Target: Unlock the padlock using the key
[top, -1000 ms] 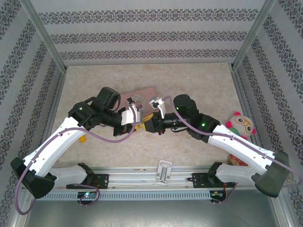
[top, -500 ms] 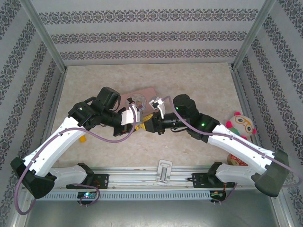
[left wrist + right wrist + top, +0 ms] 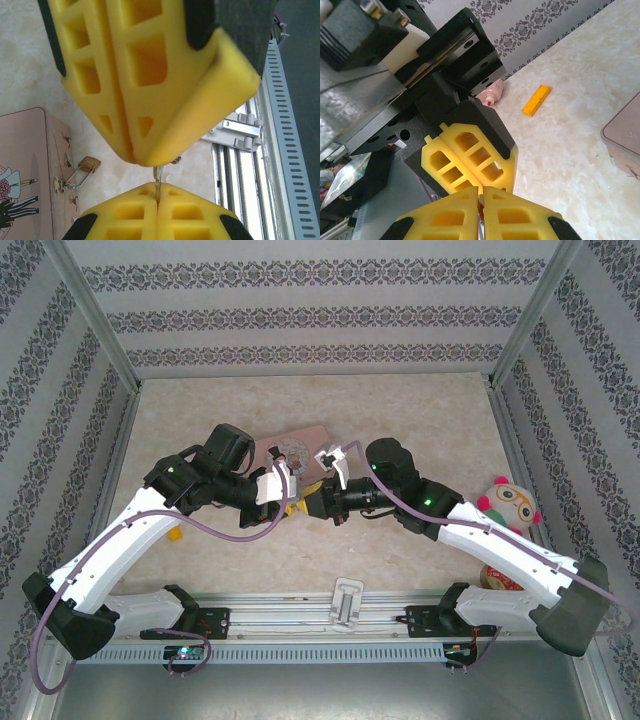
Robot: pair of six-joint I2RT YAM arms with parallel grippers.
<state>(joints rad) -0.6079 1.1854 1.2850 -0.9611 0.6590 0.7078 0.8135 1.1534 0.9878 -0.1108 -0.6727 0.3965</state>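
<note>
Nearby, padlock [image 3: 89,164] beside pink tin [image 3: 22,150] (key [image 3: 157,181] aloft)

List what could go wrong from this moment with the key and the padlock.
1. The key is a thin sliver pinched only at the very tips of the left gripper, with the part-open right gripper close above it. It could twist or slip out and drop.
2. The padlock lies on the table beside the pink tin, so it may slide aside when the key pushes at it.
</note>
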